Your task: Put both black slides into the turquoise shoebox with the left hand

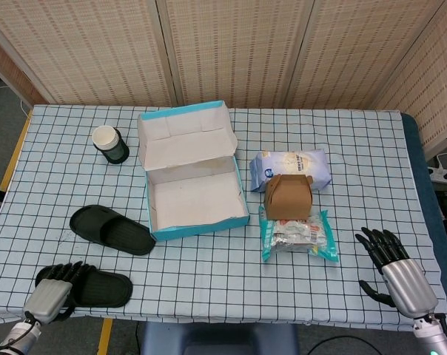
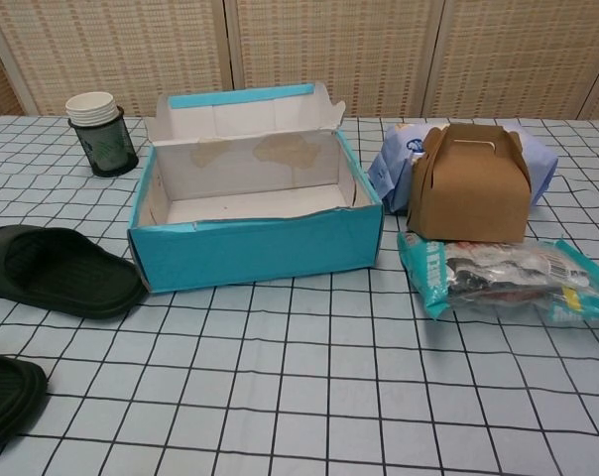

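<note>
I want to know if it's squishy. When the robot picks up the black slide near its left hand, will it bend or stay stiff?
The near black slide looks like moulded foam or rubber, so it probably flexes a little and is light. It lies flat on the checked tablecloth, so it shouldn't roll. The left hand lies over its strap end; the matte surface likely grips well.

On the table (image 1: 357, 133), the left hand (image 1: 52, 293) rests at the near slide's (image 1: 98, 287) left end. The other slide (image 1: 110, 230) lies just beyond; the shoebox (image 1: 194, 200) stands further right of it, a cup (image 1: 109, 143) behind. The right hand (image 1: 397, 272) hovers apart, right of the snack bag (image 1: 297, 235).
</note>
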Robot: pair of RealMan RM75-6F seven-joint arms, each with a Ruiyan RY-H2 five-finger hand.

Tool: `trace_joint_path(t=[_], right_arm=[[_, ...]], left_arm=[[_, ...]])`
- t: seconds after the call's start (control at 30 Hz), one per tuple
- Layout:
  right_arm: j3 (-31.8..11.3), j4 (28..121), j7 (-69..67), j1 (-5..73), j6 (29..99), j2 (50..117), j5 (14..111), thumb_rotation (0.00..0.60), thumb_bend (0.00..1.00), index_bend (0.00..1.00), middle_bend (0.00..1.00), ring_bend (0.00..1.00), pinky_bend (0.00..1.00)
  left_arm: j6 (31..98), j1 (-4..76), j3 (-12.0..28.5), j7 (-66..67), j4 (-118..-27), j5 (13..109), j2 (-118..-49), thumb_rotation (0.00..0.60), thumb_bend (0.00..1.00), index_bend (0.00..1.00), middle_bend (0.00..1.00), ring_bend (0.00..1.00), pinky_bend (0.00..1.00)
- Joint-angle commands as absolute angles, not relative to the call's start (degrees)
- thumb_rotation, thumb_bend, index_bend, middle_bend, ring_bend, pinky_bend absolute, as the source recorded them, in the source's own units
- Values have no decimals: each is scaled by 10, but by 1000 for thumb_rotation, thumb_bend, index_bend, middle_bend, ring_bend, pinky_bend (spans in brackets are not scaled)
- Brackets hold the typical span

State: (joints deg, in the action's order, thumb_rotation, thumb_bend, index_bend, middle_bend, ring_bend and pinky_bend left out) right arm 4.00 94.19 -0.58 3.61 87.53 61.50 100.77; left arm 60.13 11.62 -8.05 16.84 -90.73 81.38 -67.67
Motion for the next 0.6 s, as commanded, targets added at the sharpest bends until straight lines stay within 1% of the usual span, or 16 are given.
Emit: trace_joint_path(t=[0.03, 0.1, 0.13, 0.17, 0.2, 0.23, 0.27, 0.33, 0.4, 0.6], right_arm=[[40, 942, -6, 36, 875, 615, 1007, 600, 161, 0, 0, 0, 0], [40, 942, -6, 36, 875, 615, 1007, 600, 161, 0, 0, 0, 0], [40, 942, -6, 36, 875, 614, 1007, 600, 161, 0, 0, 0, 0], [40, 943, -6, 36, 875, 614, 1007, 600, 161, 0, 0, 0, 0], [40, 943, -7, 36, 874, 614, 1007, 600, 162, 0, 0, 0, 0], [40, 943, -7, 36, 874, 613, 1007, 600, 161, 0, 0, 0, 0], [40, 943, -7, 36, 874, 613, 1006, 600, 161, 0, 0, 0, 0], [41, 943, -7, 36, 874, 613, 1007, 600, 161, 0, 0, 0, 0], [41, 944, -6, 36, 872, 613, 1006, 600, 161, 0, 0, 0, 0], [41, 945, -4, 36, 872, 614, 1007, 600, 161, 0, 0, 0, 0]], left_arm=[[612, 113, -77, 192, -894, 809, -690, 600, 330, 0, 0, 0, 109], [615, 111, -76, 203, -889, 804, -699, 600, 335, 16, 20, 8, 164], [616, 111, -75, 203, -888, 804, -701, 600, 339, 59, 65, 41, 217], [621, 110, -75, 199, -886, 806, -703, 600, 343, 132, 153, 114, 290], [626, 109, -74, 195, -884, 811, -705, 600, 343, 178, 212, 170, 329], [632, 108, -74, 189, -882, 816, -707, 600, 346, 244, 309, 264, 384], [639, 106, -75, 179, -880, 825, -708, 600, 349, 287, 378, 326, 422], [648, 105, -77, 161, -876, 839, -709, 600, 356, 346, 463, 391, 476], [659, 103, -79, 141, -871, 854, -709, 600, 359, 383, 503, 425, 507], [688, 99, -79, 107, -867, 880, -702, 600, 358, 392, 509, 437, 520]])
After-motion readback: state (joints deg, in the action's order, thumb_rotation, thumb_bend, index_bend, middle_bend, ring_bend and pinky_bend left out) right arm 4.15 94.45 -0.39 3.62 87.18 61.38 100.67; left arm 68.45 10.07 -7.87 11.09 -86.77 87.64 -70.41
